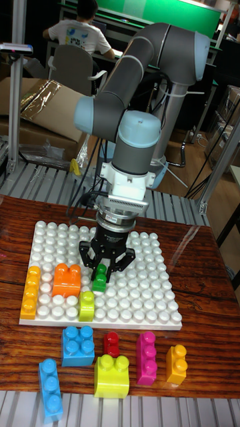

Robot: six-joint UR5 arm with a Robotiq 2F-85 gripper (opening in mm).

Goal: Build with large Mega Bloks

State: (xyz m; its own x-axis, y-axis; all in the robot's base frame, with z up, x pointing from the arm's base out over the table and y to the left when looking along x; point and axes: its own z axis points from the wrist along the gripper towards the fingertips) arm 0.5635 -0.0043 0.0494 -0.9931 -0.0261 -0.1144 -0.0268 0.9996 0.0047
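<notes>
We see a white bumpy board (133, 293) on brown wood. On the board sit yellow (31, 291), orange (67, 279) and green (100, 277) blocks. Below the board lie blue (78, 345), red (111, 343) and pink (146, 358) blocks.

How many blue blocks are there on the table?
2. A square blue block lies just in front of the white baseplate; a longer blue block lies at the front-left edge. None seem hidden.

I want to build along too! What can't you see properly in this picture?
- Gripper fingertips: tall fixed view, too small and dark to tell whether they pinch the green block.
- White baseplate studs behind the gripper: hidden by it.
- Long blue block: lower end nearly reaches the picture's bottom edge.
</notes>
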